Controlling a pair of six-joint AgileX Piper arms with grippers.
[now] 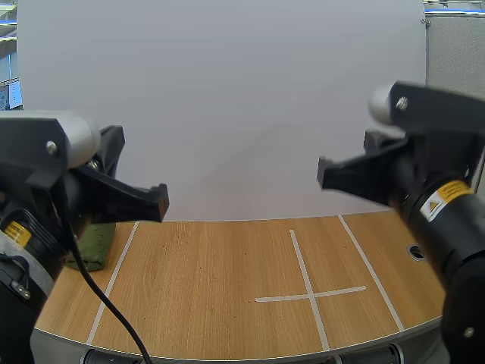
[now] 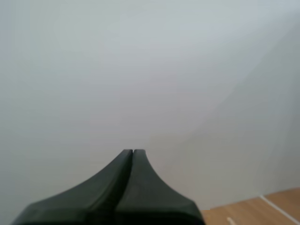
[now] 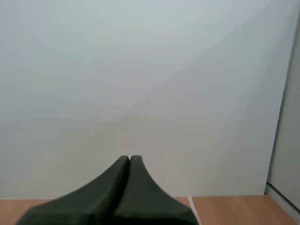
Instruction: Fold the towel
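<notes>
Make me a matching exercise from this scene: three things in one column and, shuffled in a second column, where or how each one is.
Column one:
1. olive-green cloth towel
2. white tape cross
3. left gripper of two black fingers

Column two:
A. shut, raised above the table
B. lying at the left edge of the wooden table
C. stuck flat on the tabletop, toward the right

Pairs: 1-B, 2-C, 3-A

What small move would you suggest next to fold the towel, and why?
Probably lower the left gripper toward the green towel and open it: the towel lies on the left of the table beside that arm, while that gripper and the right gripper hover shut, holding nothing.
</notes>
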